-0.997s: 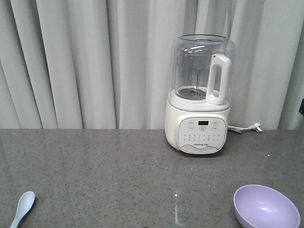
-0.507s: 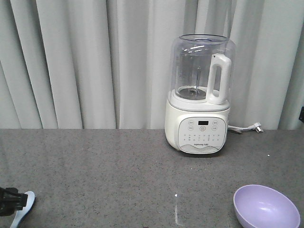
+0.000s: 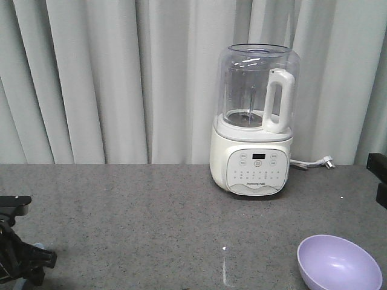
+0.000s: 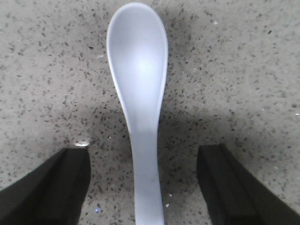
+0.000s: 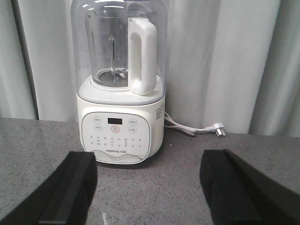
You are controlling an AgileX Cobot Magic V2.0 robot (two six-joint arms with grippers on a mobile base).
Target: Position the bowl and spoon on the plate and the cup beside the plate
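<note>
Left gripper [image 4: 145, 185] spread wide, fingers straddling the handle of the spoon [image 4: 140, 89], which lies flat on the speckled counter [image 4: 243, 70], scoop pointing away; lower straight, close centred on the narrow neck (thin plastic may skid or pivot); right gripper [image 5: 147, 187] likewise spread, holding nothing; bowl [image 3: 338, 264] sits well apart.

The cream-white plastic blender with a clear jug [image 5: 119, 126] carries the only legible lettering: the brand name "Joyoung", in small grey type along the lower edge of its front control panel [image 5: 115, 138]. The marks on the round buttons [image 5: 98, 119] and the dark display [image 5: 115, 121] above it are too small to read.
</note>
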